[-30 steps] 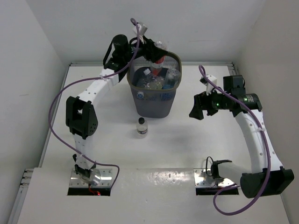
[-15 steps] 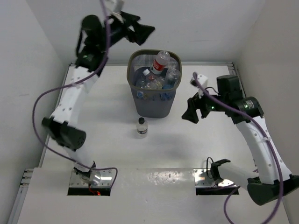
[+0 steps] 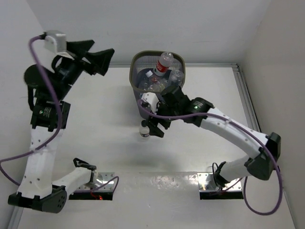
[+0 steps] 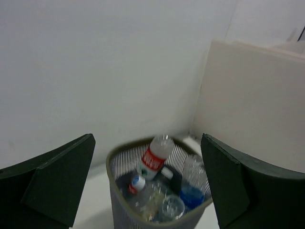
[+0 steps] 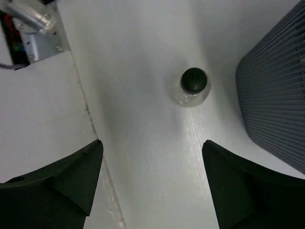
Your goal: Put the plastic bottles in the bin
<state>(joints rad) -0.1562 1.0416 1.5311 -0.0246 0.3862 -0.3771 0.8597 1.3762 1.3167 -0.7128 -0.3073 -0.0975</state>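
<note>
The dark mesh bin (image 3: 143, 58) stands at the back middle of the table with several plastic bottles inside. A red-labelled bottle (image 3: 163, 64) pokes above its rim. The left wrist view shows the bin (image 4: 112, 168), that red-labelled bottle (image 4: 155, 155) and a blue-labelled one (image 4: 193, 194). A clear black-capped bottle (image 3: 144, 130) stands upright on the table in front of the bin. My left gripper (image 3: 102, 47) hangs open and empty, high and left of the bin. My right gripper (image 3: 153, 123) is open beside the black-capped bottle (image 5: 192, 82), which lies just ahead of its fingers.
The bin's mesh wall (image 5: 279, 90) is close on the right in the right wrist view. The right arm (image 3: 224, 124) reaches across in front of the bin. White walls enclose the table on three sides. Metal base plates (image 3: 100, 183) and purple cables lie at the near edge.
My left gripper opened over the bin, left the red-labelled bottle in it, and swung up and away to the left. My right arm swept left to the black-capped bottle.
</note>
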